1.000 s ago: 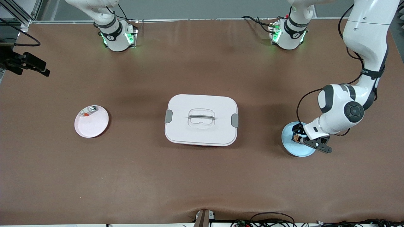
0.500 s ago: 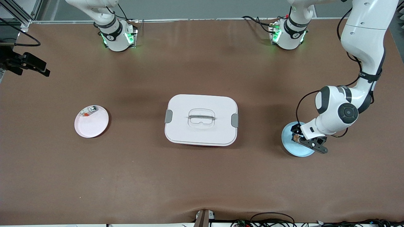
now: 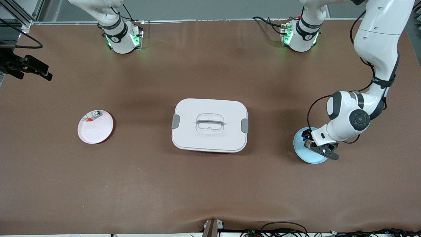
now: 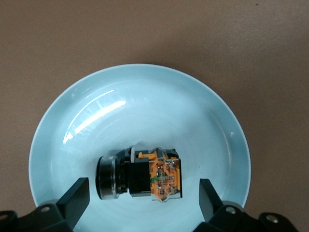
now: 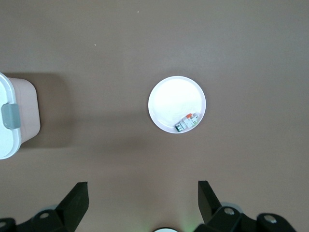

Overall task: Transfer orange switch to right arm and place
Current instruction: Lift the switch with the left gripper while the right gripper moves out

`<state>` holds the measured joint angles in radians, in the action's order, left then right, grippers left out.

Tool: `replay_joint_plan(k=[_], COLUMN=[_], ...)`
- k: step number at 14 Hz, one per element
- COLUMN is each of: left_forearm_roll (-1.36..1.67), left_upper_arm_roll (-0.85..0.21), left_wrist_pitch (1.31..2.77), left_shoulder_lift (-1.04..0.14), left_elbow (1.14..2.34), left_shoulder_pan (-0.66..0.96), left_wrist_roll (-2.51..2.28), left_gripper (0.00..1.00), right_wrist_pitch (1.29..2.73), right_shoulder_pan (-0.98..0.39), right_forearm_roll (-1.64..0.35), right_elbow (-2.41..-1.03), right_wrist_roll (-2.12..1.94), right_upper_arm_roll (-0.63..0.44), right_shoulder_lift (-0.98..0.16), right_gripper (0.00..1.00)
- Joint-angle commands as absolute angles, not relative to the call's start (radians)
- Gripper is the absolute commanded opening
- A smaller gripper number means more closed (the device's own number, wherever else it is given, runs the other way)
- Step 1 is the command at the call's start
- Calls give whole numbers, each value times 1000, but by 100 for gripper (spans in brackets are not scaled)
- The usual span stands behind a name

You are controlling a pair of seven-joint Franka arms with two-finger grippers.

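The orange switch, a stubby black cylinder with an orange-brown end, lies on its side in a light blue plate at the left arm's end of the table. My left gripper hangs low over that plate, open, one finger on each side of the switch and not touching it. My right gripper is open and holds nothing. It waits high above the table near its own base, at the left edge of the front view.
A white lidded box with grey clasps stands mid-table. Toward the right arm's end sits a pink plate with a small pale part at its rim. My black right gripper juts in at that end's edge.
The left arm has shifted its hand a little toward the middle of the blue plate. Its gripper stays open. The switch and the right gripper have not moved.
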<state>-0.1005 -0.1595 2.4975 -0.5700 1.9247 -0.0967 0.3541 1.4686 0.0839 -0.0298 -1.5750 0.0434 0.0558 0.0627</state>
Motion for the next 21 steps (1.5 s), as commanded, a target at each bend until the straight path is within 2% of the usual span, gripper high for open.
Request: replay_joint_plan(k=[1,5,9,10,11,14,18,21], left_forearm_roll=[-124,-124,-124,-124,-124,-124,-124,-123], left_upper_arm_roll=[-160,-156,-155,-155,-153,-155,-156,-166], left_wrist_pitch=[2525,2545,2556,2559,2559,2554,2467,2369], left_shoulder_lift=[-577,-594,-607,-610,-611,-592,-500,-401], left_elbow=[1930,1928,1928,1928,1927,1928,1924,1919], left_shoulder_pan=[-100,-100,-101,-103,-103,-106,-104,-104], left_wrist_roll=[354,354,356,359,360,361,357,350], left_gripper=[96,94,81,70,55,0,0,0], right_wrist_pitch=[1451,1443,1443,1445,1445,1445,1469,1483], right_shoulder_pan=[74,-11,-96,-113,-138,-227,-377,-436], right_forearm_roll=[-20,-17,-32,-44,-60,-104,-118,-155], right_elbow=[-1557,-1551,-1555,-1557,-1557,-1554,-1545,-1519], right_wrist_roll=[31,40,73,106,147,340,564,649], right_upper_arm_roll=[72,72,72,72,72,72,72,72], right_shoulder_lift=[57,60,58,57,57,58,57,55], right_gripper=[100,100,100,100,100,100,100,100])
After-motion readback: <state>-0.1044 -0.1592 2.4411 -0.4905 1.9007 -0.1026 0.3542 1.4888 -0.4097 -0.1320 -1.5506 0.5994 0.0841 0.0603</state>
